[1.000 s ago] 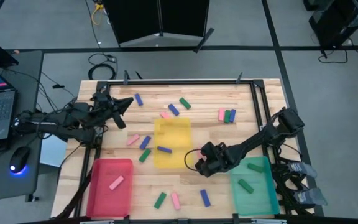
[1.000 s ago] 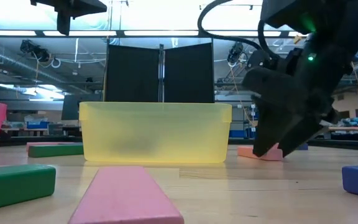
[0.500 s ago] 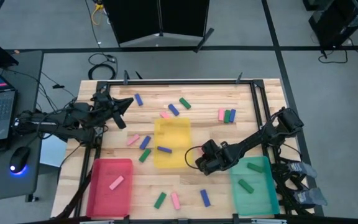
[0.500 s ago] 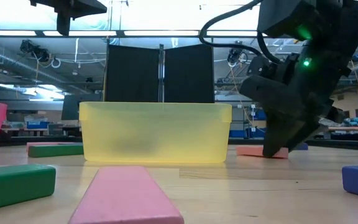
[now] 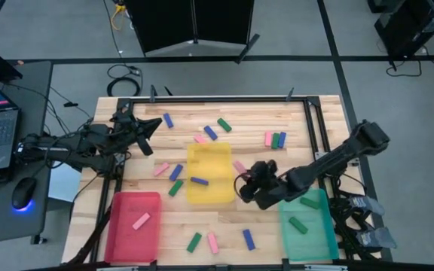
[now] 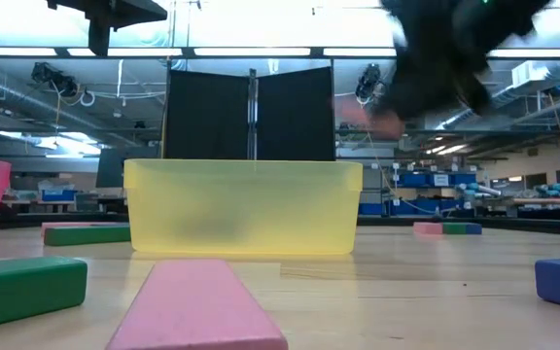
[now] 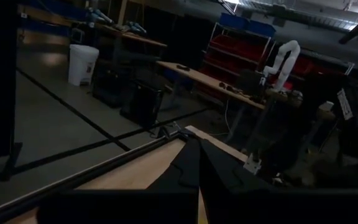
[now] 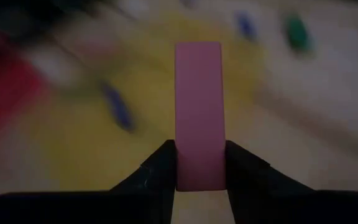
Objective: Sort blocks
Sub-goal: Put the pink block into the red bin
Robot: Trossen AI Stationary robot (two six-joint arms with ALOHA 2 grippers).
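My right gripper [image 5: 242, 175] is shut on a pink block [image 8: 197, 106] and holds it in the air beside the right wall of the yellow tray [image 5: 208, 173]. In the low view the block [image 6: 369, 119] is blurred, above the tray's rim. My left gripper [image 5: 148, 129] waits, shut and empty, at the table's far left. Pink, green and blue blocks lie scattered flat on the wooden table, among them a blue one [image 5: 197, 181] in the yellow tray. My right gripper pinches the pink block's two long sides near one end [image 8: 197, 177] between its two fingers [image 8: 160, 169]. The fingers come slanting from the table's right, and the block sticks out past the fingertips along them. The block is lifted clear of the table.
A red tray [image 5: 134, 226] at the near left holds a pink block. A teal tray [image 5: 307, 224] at the near right holds green blocks. Loose blocks lie near the front edge [image 5: 213, 242] and at the far right [image 5: 275, 139]. A laptop stands off the table's left side.
My right gripper, with its fingers at the pink block on the table, has risen and gone a little toward the far edge. The block has been lifted clear, from the table top to above the yellow tray's rim.
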